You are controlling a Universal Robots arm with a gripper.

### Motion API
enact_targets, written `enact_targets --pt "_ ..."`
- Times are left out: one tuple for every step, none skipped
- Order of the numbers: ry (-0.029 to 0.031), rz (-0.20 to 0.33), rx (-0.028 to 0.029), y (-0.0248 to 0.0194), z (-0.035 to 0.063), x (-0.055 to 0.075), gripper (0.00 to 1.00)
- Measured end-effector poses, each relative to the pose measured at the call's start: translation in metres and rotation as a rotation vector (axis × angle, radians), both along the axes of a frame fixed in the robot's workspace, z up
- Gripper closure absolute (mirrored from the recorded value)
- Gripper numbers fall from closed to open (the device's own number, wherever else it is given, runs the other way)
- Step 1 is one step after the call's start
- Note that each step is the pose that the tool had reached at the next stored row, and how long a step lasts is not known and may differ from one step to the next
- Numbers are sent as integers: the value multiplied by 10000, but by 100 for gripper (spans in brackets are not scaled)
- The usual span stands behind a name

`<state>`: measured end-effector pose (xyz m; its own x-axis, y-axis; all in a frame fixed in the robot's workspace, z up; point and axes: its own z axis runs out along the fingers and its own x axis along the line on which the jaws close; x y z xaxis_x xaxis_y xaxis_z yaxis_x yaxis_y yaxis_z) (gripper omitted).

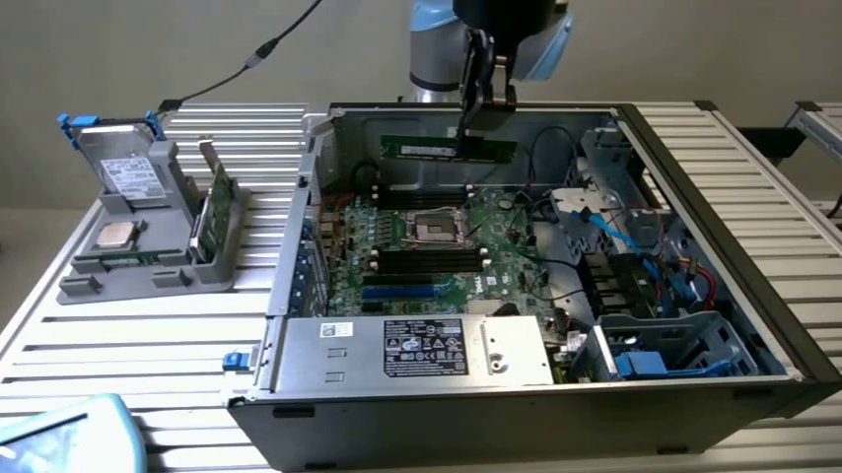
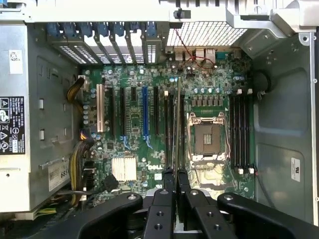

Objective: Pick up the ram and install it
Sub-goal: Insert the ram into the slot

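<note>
The black gripper (image 1: 476,128) is clamped tight on the ram (image 1: 421,148) — a thin, flat green stick with a white label — at upper centre of the exterior frame, above the open metal case (image 1: 526,424).

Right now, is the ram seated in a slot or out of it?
Out. The fingers hold the ram in the air above the motherboard, clear of the slots.

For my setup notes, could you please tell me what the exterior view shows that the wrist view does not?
Exterior view adds: the table, a grey rack holding a green card and a drive, and the ram's broad side. Wrist view adds: a white slot, yellow cables and the rear grille. Shared: the tool shut on the ram above the motherboard, the CPU socket.
</note>
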<state>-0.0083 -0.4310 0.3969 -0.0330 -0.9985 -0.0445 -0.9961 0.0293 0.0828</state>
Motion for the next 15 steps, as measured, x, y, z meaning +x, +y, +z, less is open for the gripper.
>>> enact_targets --pt "0 1 1 0 -20 0 86" --pt "-1 1 2 0 -38 0 86" --pt "0 1 2 0 -56 0 86" --pt "-1 1 2 0 -74 0 86" --pt "0 1 1 0 -92 0 86" --pt "-1 1 2 0 -111 0 86" --pt "-1 2 2 1 -127 0 86" --pt "-1 1 3 2 -147 -3 86" --pt "-1 1 4 2 -165 -6 86" --pt "-1 1 3 4 -183 -10 86" --pt "-1 2 3 6 -204 -16 86" --pt "0 2 2 8 -220 -20 86" --pt "0 2 2 10 -238 -21 86" --pt "-2 4 4 11 -257 -21 86" --pt "-15 3 4 14 -268 -21 86"
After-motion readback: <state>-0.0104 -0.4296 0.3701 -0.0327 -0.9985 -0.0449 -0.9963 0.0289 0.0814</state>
